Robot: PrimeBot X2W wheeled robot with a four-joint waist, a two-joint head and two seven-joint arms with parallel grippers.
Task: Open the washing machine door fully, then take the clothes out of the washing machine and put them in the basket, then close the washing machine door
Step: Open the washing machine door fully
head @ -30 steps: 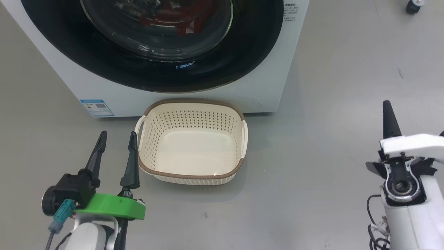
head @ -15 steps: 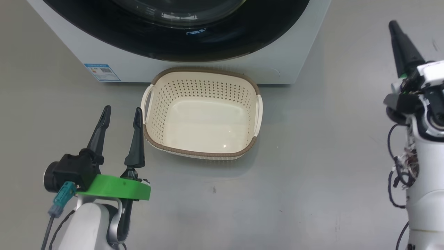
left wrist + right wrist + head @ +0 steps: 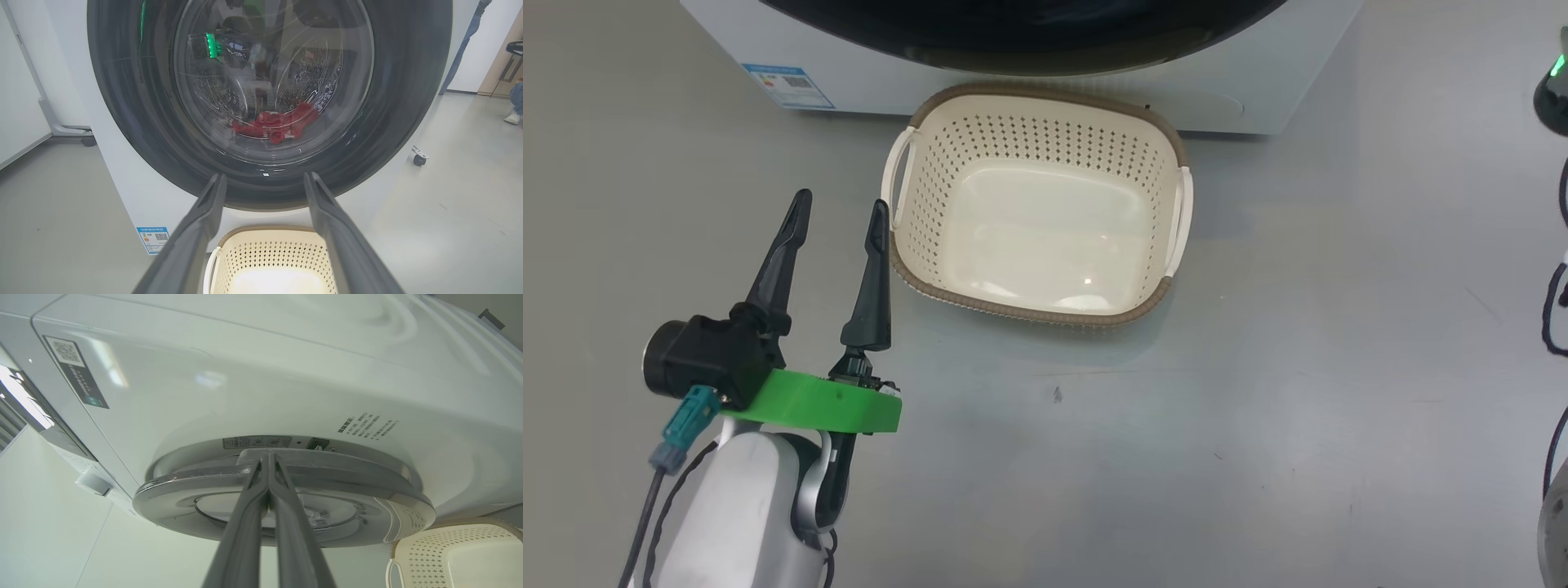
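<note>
Setup for prying: aiming pressed-together right gripper [image 3: 267,457] at edge of shut door [image 3: 347,490]; holding left gripper [image 3: 840,202] spread, left of empty basket [image 3: 1029,310] sitting just before washer [image 3: 1258,98], ready for red clothes [image 3: 278,124] lying inside.

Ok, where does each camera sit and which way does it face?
Head view: on the head, facing down at the basket and washer base; open left gripper at lower left.
Left wrist view: low, facing the shut door, clothes behind its glass; own fingers spread.
Right wrist view: looks along the washer's front at the door's edge; shut right gripper tips by it.
Shared: both wrist views show door and basket.
</note>
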